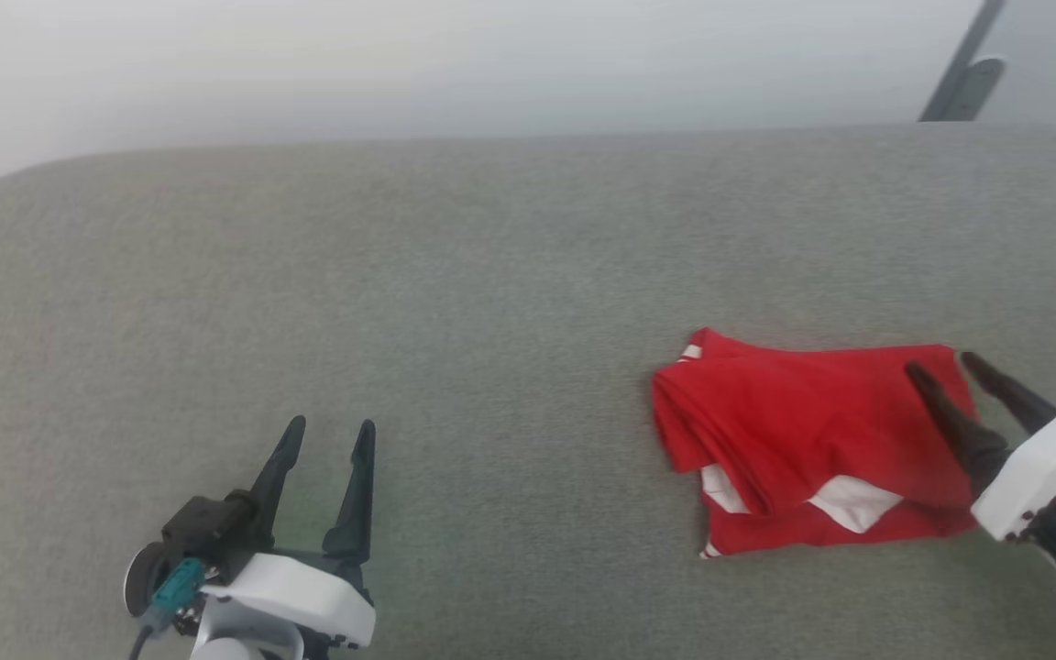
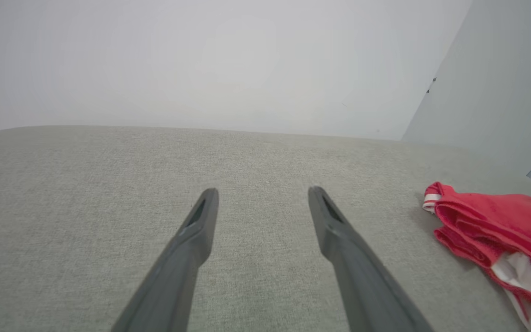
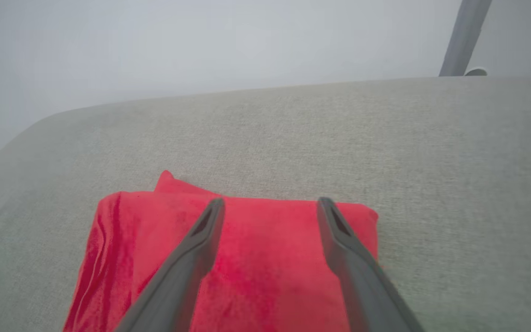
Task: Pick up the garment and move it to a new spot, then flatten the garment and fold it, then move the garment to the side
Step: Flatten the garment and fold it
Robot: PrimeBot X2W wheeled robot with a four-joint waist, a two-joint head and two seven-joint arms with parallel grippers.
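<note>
Grey woven fabric covers the desk (image 1: 491, 229), with a pale wall behind it. We see the garment (image 1: 794, 431) lying folded into a rough red rectangle, a white patch showing at its near edge. Our right tool (image 1: 940, 364) sits over the garment's right end, fingers spread wide and gripping nothing; the tips do not touch the cloth. Our left tool (image 1: 331, 424) rests well to the garment's left, equally wide and empty, above bare fabric.
</note>
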